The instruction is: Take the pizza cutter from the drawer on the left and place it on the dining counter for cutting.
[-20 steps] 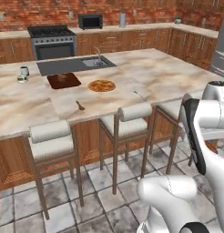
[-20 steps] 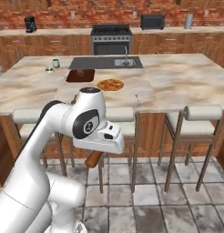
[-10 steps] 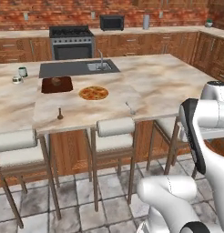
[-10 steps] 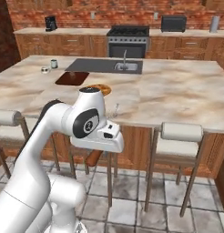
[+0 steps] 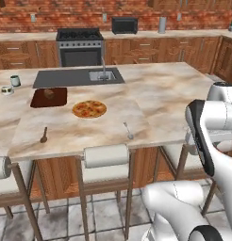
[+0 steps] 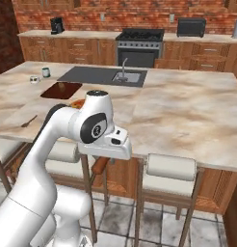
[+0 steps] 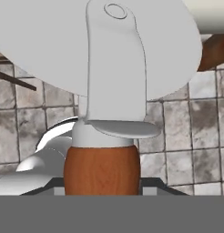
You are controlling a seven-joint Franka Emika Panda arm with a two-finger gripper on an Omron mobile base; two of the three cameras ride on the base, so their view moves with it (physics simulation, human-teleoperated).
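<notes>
The pizza cutter (image 7: 102,170) is held in the gripper (image 7: 102,193), the fingers clamped on its reddish-brown wooden handle, with the round pale blade rising large in the hand view. In the right base view the same handle (image 6: 99,166) is seen hanging below the hand, low in front of the stools and beneath the near edge of the dining counter (image 6: 188,116).

Over the last second the whole scene has slid sideways in both base views, which is read as the base driving along the counter's near edge, not as any movement of the things on it. The grip has not altered. The carrying stage is judged to be under way, with the lift to the counter top not yet made.

On the counter a pizza (image 5: 89,109) lies near the middle, a dark cutting board (image 5: 49,97) toward the left edge. The fingertips themselves are largely hidden behind the handle. The drawer cannot be made out.
</notes>
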